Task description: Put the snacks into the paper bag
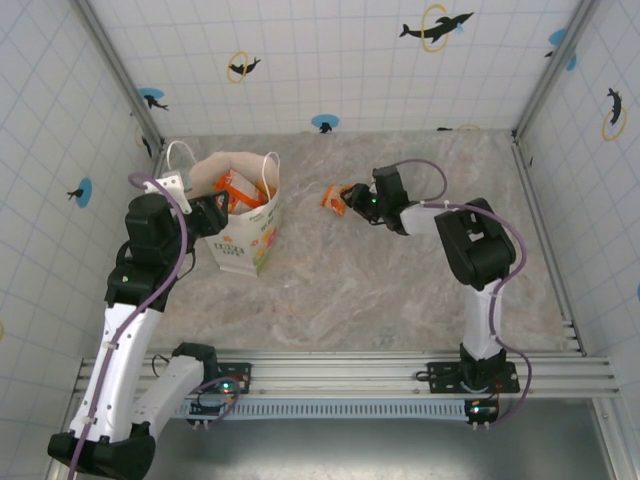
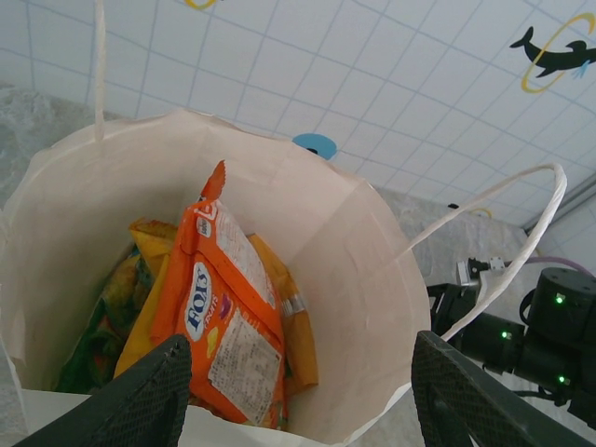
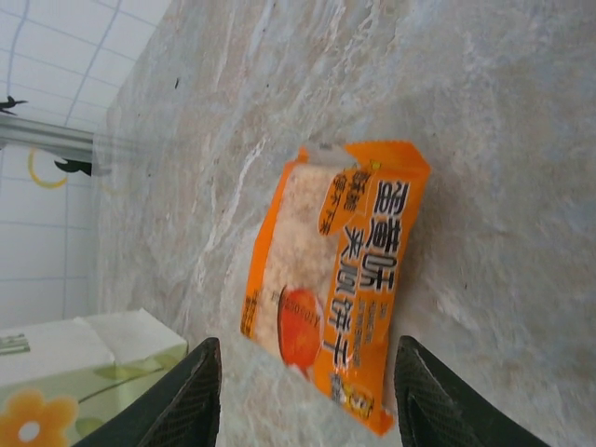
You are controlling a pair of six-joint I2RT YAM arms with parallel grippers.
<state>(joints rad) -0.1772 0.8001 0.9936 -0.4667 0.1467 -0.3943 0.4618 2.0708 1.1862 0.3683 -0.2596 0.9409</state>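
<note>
The white paper bag (image 1: pixel 245 225) stands upright at the table's left, its mouth open. Several snacks stand inside it: an orange packet (image 2: pixel 228 312), with yellow (image 2: pixel 154 237) and green (image 2: pixel 88 349) ones behind. My left gripper (image 2: pixel 303 396) hangs open over the bag's near rim, nothing between its fingers. One orange snack packet (image 3: pixel 340 275) lies flat on the marble table (image 1: pixel 380 290), also seen from above (image 1: pixel 334 197). My right gripper (image 3: pixel 305 405) is open just above this packet, one finger (image 3: pixel 191 396) on each side of its near end.
The bag's string handles (image 2: pixel 507 251) arch over its rim. Tiled walls with dolphin stickers (image 1: pixel 436 25) close in the back and sides. An aluminium rail (image 1: pixel 350 370) runs along the table's near edge.
</note>
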